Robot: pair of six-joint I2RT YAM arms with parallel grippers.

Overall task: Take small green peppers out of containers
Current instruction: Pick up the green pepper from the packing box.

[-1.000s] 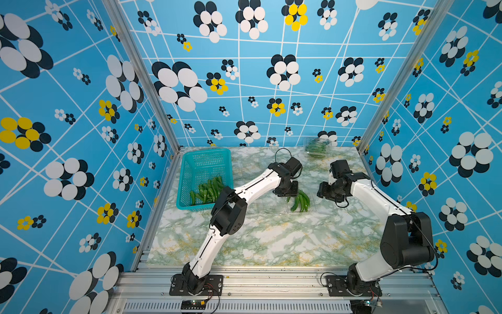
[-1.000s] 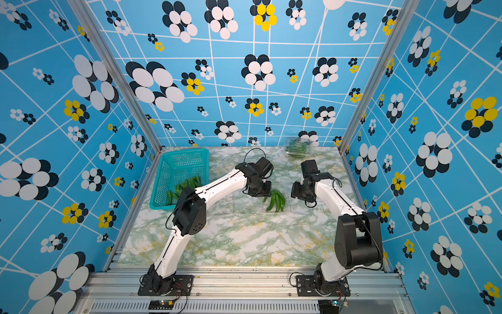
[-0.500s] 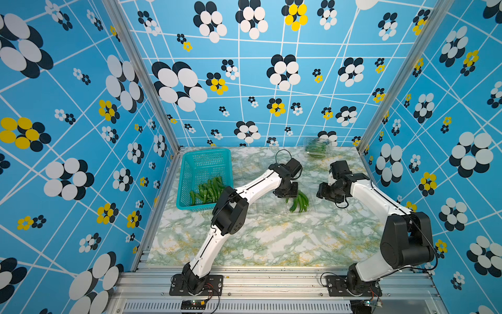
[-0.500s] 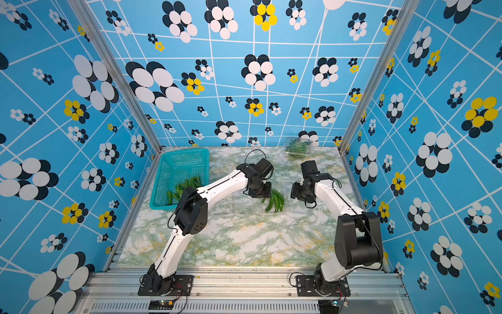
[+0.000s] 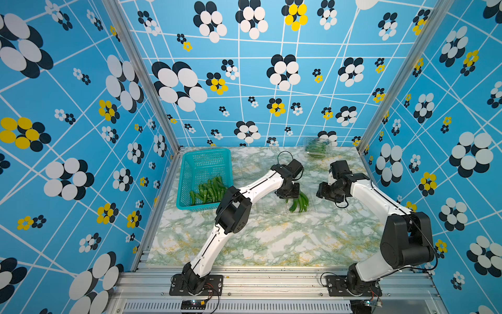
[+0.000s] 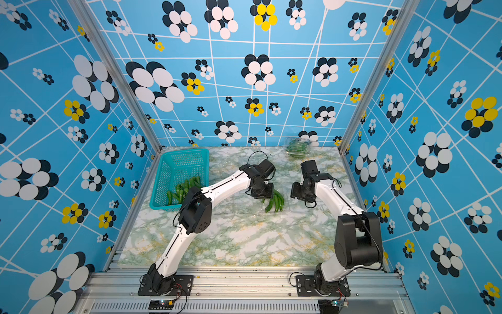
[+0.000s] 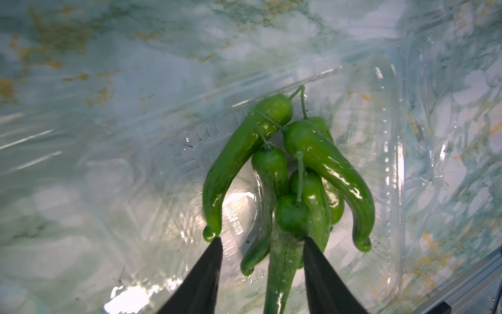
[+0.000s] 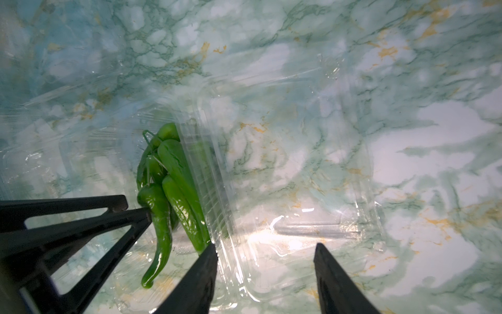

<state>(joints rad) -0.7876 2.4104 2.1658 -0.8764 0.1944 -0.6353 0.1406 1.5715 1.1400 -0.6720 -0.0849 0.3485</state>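
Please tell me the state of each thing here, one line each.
Left gripper: open, astride peppers.
Right gripper: open, empty.
Near container: open, peppers inside.
Far container: looks closed, peppers inside.
Basket: holds peppers.

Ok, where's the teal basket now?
In both top views the teal basket sits in the far-left corner of the table, beside the left arm's elbow, with peppers inside.

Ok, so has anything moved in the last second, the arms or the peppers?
The left arm moved slightly, its gripper a little lower. The left gripper is still down at the pepper bunch in the open clear container. The right gripper still hovers beside it, jaws apart. The teal basket looks the same as before.
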